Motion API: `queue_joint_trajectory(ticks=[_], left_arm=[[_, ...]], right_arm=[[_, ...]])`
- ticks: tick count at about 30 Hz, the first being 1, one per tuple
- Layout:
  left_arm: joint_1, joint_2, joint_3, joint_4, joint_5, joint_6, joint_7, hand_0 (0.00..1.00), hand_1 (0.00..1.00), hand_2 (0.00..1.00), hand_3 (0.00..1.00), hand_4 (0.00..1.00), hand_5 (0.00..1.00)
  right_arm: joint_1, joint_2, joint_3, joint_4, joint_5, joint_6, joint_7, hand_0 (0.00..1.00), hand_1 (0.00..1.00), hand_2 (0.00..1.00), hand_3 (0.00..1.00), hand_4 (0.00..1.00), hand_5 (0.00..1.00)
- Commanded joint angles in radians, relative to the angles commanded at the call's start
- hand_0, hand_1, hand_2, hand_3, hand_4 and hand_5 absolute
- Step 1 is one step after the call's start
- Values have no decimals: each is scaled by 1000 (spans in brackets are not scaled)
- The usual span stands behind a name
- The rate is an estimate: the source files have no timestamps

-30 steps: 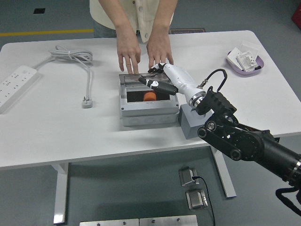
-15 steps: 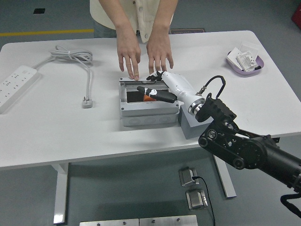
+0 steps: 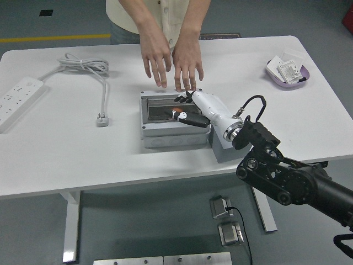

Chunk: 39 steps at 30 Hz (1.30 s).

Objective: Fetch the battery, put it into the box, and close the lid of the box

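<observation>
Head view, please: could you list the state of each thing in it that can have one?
box: lid lowered almost flat, something orange just visible through it
right hand: fingers spread on the lid, holding nothing
person's hands: open, hovering over the box's far edge, not touching it
power strip: unplugged, its plug lying loose on the table
purple dish: holding small white packs

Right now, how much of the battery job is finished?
The orange battery already lies inside the grey box. In hand: the right hand rests on the clear lid, which lies nearly flat over the box. The person's hands hover above the far edge. Left: pressing the lid fully shut.
</observation>
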Motion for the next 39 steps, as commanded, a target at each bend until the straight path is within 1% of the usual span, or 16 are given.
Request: queue_joint_trajectory(ticks=[4,10,12,15,19,22,23,25,28,29,32,39], left_arm=[[5,-2,5,0,-9,2,1,602,672,686,728,694,469],[15,-4,13,0,-21,5,4,602,672,686,728,694,470],[16,-5,14,0,-24,5,4,602,672,685,728,694,470],[17,-6,15,0,-26,5,3,602,672,685,728,694,470],[20,-9,19,0,-30,5,3,602,672,685,728,694,467],[23,-11,25,0,-37,6,3,602,672,685,728,694,467],[25,-12,27,0,-41,7,3,602,672,685,728,694,468],[30,-14,34,0,-51,9,2,602,672,685,728,694,468],[39,-18,45,0,-66,12,2,602,672,685,728,694,468],[43,-20,50,0,-70,12,3,603,672,685,729,694,466],[53,-21,59,0,-80,15,4,603,672,685,729,694,466],[56,-14,59,0,-80,16,-1,602,672,685,729,695,466]], right_arm=[[-39,-17,87,27,-65,32,-10,798,718,713,714,984,998],[-98,-52,231,98,-177,59,-24,801,717,711,715,984,998],[-116,-61,278,119,-206,64,-27,782,709,693,709,981,998],[-147,-68,353,154,-246,62,-25,782,709,693,709,981,998],[-182,-60,442,190,-265,30,-3,774,697,681,704,989,998],[-208,-44,509,213,-238,-9,38,774,697,681,704,989,998],[-216,-40,534,218,-217,-25,59,748,679,665,684,993,998],[-230,-34,567,220,-171,-53,100,748,679,665,684,993,998],[-241,-29,590,212,-97,-81,161,748,679,665,684,993,998],[-244,-29,594,206,-67,-86,184,665,622,636,669,989,998],[-251,-26,609,190,24,-82,249,665,622,636,669,989,998],[-270,-26,623,175,230,-51,357,666,613,629,667,992,998]])
